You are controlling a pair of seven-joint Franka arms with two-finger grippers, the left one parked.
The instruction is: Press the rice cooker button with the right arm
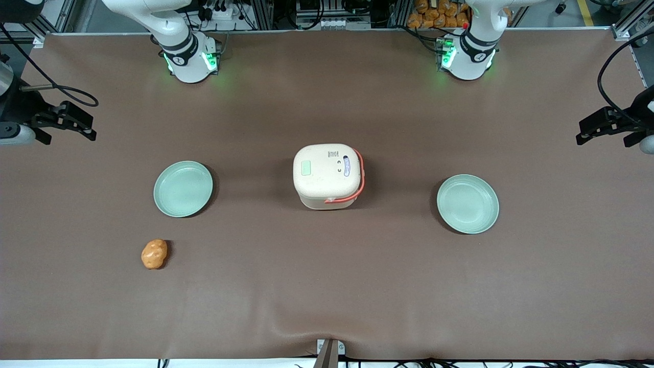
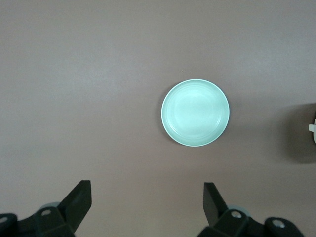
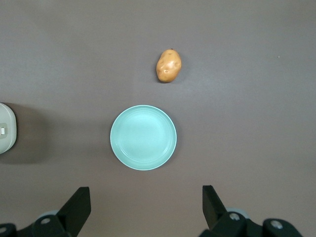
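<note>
The end effector (image 3: 143, 210) is hovering wide open, holding nothing, above a green plate (image 3: 143, 137), well apart from the rice cooker (image 1: 328, 175).

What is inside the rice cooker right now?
Nothing can be seen inside: the rice cooker has its lid down, hiding the interior. The gripper, jaws open, hangs above the plate toward the working arm's end of the table.

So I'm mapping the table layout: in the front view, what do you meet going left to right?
Tool → potato → plate → rice cooker → second plate. The tool sits open, over the working arm's end of the table.
</note>
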